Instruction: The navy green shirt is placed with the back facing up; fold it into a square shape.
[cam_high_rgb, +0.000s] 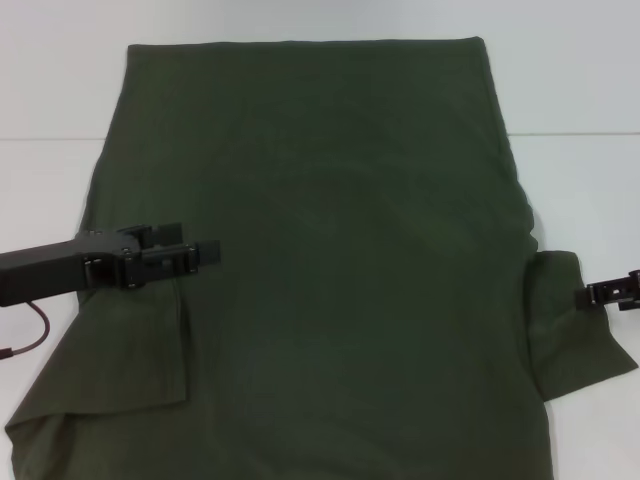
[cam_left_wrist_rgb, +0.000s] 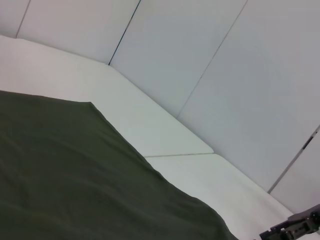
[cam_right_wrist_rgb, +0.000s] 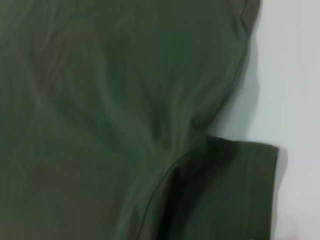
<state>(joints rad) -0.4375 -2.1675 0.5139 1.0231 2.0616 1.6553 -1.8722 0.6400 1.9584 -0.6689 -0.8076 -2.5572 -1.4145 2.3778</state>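
The navy green shirt (cam_high_rgb: 330, 260) lies spread flat on the white table (cam_high_rgb: 50, 90), plain side up, and is far bigger than both grippers. Its left sleeve (cam_high_rgb: 135, 350) is folded inward as a flap over the body. My left gripper (cam_high_rgb: 190, 250) hovers just above that flap's upper end, open, with nothing between its fingers. The right sleeve (cam_high_rgb: 565, 330) still sticks out sideways. My right gripper (cam_high_rgb: 598, 292) is at that sleeve's outer edge. The right wrist view shows the shirt (cam_right_wrist_rgb: 100, 100) and the right sleeve (cam_right_wrist_rgb: 230, 195) from close above. The left wrist view shows the shirt (cam_left_wrist_rgb: 75, 175) and, far off, the right gripper (cam_left_wrist_rgb: 295, 227).
White table surface surrounds the shirt on the left, right and far sides. A red cable (cam_high_rgb: 30, 335) hangs under my left arm near the table's left edge. Pale wall panels (cam_left_wrist_rgb: 225, 75) stand behind the table.
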